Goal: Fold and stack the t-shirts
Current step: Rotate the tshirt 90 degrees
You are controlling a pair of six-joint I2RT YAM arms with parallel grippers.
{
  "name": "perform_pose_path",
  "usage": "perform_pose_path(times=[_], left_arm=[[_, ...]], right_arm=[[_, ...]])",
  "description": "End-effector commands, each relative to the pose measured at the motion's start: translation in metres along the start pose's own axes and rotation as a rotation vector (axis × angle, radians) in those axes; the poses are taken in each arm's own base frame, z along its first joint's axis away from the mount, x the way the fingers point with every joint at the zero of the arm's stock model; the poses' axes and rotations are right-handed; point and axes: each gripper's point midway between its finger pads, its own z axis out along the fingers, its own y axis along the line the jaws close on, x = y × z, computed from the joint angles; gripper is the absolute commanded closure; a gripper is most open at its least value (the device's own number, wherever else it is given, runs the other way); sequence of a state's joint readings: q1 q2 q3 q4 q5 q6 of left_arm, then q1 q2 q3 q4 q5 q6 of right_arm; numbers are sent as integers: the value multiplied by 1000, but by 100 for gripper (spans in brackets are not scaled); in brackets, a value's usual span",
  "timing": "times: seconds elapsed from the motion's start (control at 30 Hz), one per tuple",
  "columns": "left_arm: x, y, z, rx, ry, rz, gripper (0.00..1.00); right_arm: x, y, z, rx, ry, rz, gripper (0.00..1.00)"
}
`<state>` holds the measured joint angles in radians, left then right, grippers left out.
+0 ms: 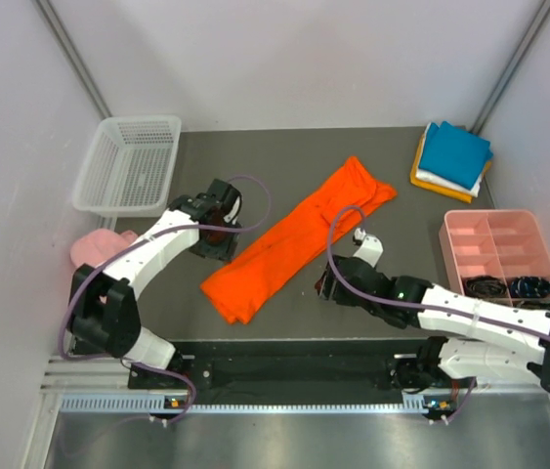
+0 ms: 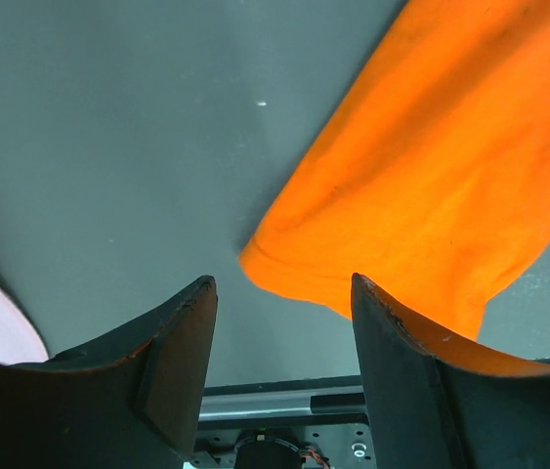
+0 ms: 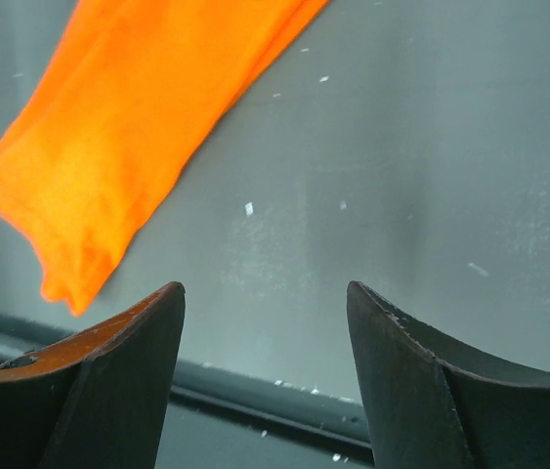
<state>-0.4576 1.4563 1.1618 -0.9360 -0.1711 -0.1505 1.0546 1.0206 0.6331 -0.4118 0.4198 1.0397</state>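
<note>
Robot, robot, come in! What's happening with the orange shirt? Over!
Left gripper open, empty; right gripper too. Orange t-shirt lies between them, folded long. Folded stack far right, clear of it.

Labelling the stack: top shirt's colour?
Teal blue. The top shirt shows best in the top view.

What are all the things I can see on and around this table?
orange t-shirt: one, bright orange, a long folded strip lying diagonally mid-table
folded t-shirts: three stacked, teal blue over white over amber yellow, far right corner
basket: one, white mesh, far left corner
cap: one, pale pink, left edge by the left arm
compartment tray: one, pink, right edge
small items: several, dark, in the tray's near compartments
table: one, dark grey
left gripper: one, black, open, left of the shirt's near end
right gripper: one, black, open, right of the shirt
</note>
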Motion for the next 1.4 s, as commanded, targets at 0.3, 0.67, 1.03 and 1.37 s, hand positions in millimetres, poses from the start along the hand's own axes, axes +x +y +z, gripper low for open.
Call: perform_pose_path(times=[0.3,0.67,1.03,1.37], left_arm=[[-21,-9,-10,63,-126,-37,34],[-18,-18,-11,123,-156,-33,35],[-19,-16,-8,111,-177,-31,17],[-24,-14,-5,96,-188,-37,1]], right_arm=[[-108,-60,58,233,-189,234,33],[-140,-96,110,407,-161,257,33],[-159,-148,92,787,-96,159,5],[-129,-195,106,872,93,197,1]])
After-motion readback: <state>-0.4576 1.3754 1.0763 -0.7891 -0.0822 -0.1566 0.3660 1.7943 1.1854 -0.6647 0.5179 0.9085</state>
